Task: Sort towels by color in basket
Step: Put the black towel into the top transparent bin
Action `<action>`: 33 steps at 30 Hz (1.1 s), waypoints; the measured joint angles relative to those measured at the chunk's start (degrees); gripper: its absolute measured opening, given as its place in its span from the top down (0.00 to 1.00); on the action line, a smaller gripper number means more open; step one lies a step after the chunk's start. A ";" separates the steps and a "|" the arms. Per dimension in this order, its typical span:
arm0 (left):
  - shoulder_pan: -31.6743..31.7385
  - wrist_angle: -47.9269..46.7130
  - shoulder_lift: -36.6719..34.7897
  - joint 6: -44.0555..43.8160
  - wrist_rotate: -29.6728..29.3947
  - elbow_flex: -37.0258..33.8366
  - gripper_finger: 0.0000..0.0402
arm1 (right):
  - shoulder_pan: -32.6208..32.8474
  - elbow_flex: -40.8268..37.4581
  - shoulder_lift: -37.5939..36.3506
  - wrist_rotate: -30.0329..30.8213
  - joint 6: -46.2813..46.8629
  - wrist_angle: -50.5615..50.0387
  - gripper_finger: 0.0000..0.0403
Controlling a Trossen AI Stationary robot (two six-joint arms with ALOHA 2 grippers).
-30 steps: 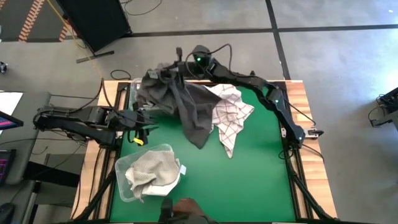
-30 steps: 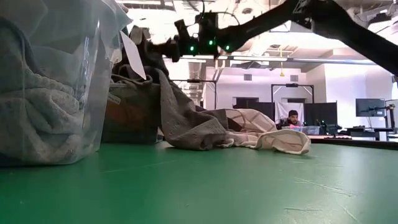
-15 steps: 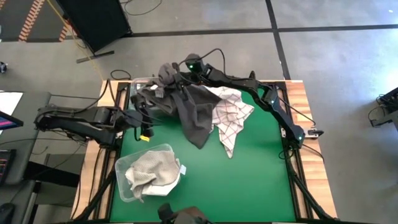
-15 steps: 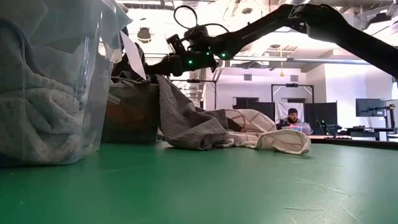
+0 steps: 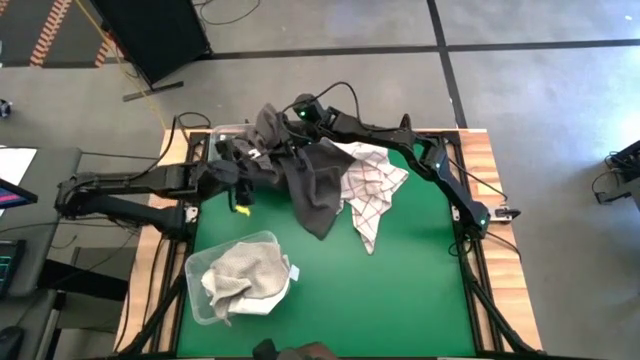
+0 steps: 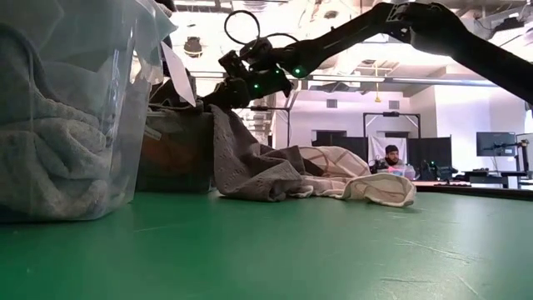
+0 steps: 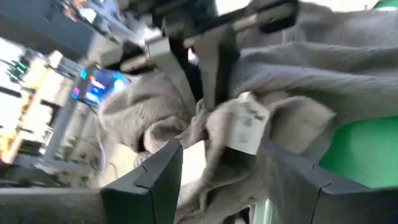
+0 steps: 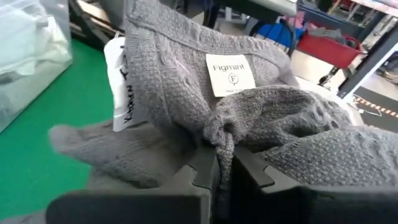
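- Right now a soft dark grey knitted towel (image 8: 249, 112) hangs over the far left side of the green table (image 5: 400, 290), draped on a clear plastic basket (image 6: 175, 154) there.
- Its bunched fold sits pinched between the two dark fingers of the right gripper (image 8: 221, 165), so that hand is closed on the cloth.
- Beside it, the left gripper (image 7: 217, 162) has its fingers spread wide around a fold with a white label (image 7: 244, 127). It holds nothing.
- Just next to the grey towel lies a cream towel with thin dark checks (image 5: 372, 185), touching it.
- Near the front edge stands a clear plastic tub (image 5: 238, 278) with a pale grey towel (image 5: 235, 275) inside.
- I think the grey towel could slip, because only a small fold is pinched.
- It could also drag the checked towel along, since the two lie together.
- Both grippers are close, so they might bump.
- What is inside the clear basket is hidden under the cloth.
- Any other towels there cannot be made out.
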 joint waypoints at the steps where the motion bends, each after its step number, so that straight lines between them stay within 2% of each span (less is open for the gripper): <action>1: 1.65 0.11 0.57 0.03 1.47 0.00 0.50 | 0.15 0.00 0.00 0.00 -0.44 -0.45 0.86; 8: 11.34 3.53 3.80 3.00 9.20 0.00 0.50 | 0.30 0.00 -0.03 0.00 -0.51 -1.33 0.86; 15: 20.34 4.75 8.66 3.73 20.40 0.00 0.50 | 0.30 0.00 -2.07 0.44 -3.09 -5.90 0.81; 18: 22.73 4.85 10.91 3.75 21.68 0.00 0.50 | 0.41 -0.01 -4.03 2.34 -5.25 -8.95 0.74; 23: 24.66 5.78 13.06 3.48 23.22 0.00 0.50 | 0.45 -0.02 -8.50 3.34 -7.53 -16.42 0.55; 28: 25.21 6.17 13.06 2.53 23.41 0.00 0.50 | 0.26 -0.02 -13.40 7.20 -8.69 -29.38 0.35; 33: 25.85 5.66 13.06 1.72 24.07 0.00 0.50 | -1.03 -0.02 -15.66 12.09 -8.56 -44.40 0.26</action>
